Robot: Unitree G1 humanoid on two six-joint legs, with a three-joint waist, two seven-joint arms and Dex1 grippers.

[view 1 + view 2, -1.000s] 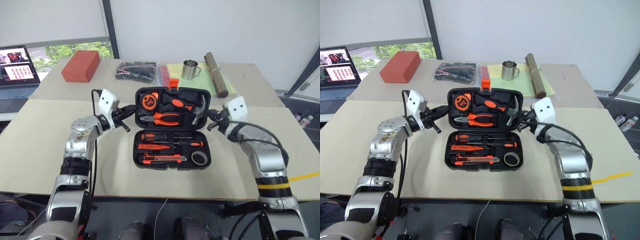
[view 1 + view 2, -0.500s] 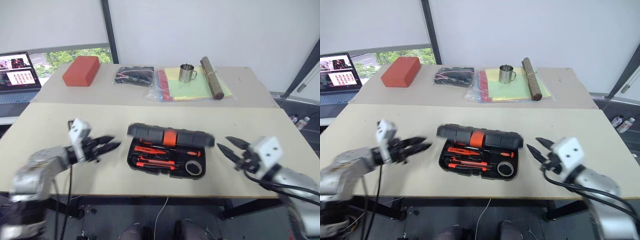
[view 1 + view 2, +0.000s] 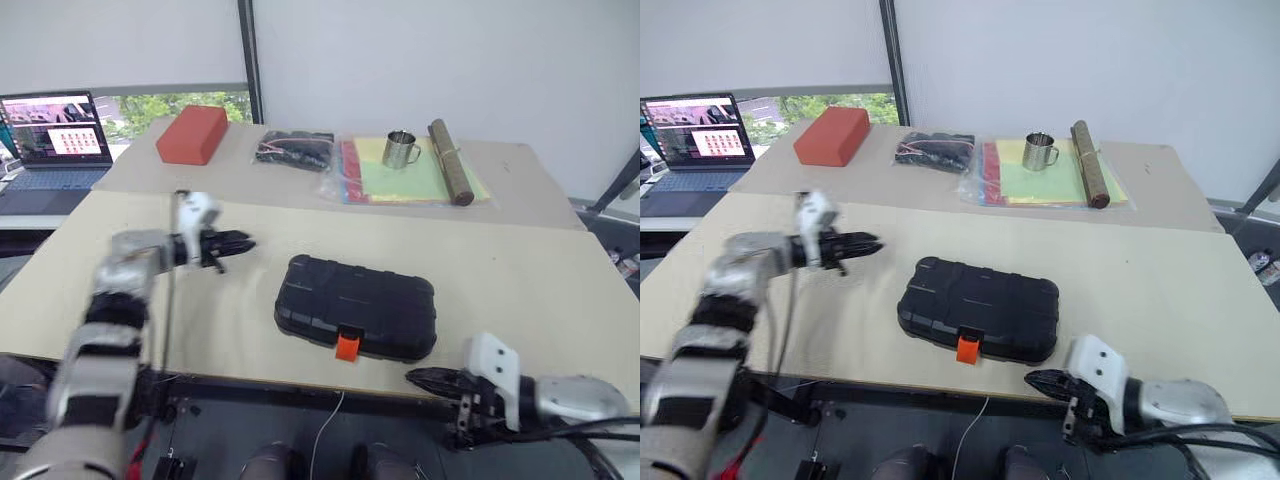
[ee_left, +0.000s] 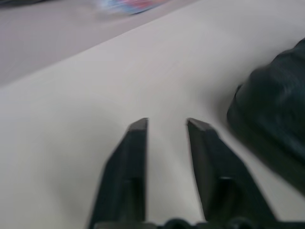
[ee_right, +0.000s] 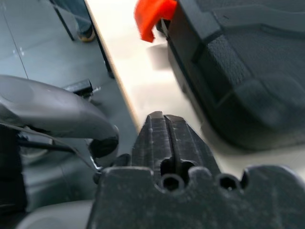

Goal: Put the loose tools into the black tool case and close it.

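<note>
Both arms out in front, left reaching across at mid left, right low at the bottom right.

The left arm runs up the left side of the head-camera frame, bent at the elbow, its forearm turned toward the middle so the left gripper [image 3: 232,244] points rightward at mid left. In its wrist view the two black fingers [image 4: 126,171] stand slightly apart with a narrow gap between the tips, nothing between them. The right arm enters from the lower right corner, forearm lying nearly level, and the right gripper [image 3: 428,379] points leftward low in the frame. Its fingers [image 5: 164,138] are pressed together, holding nothing.
</note>
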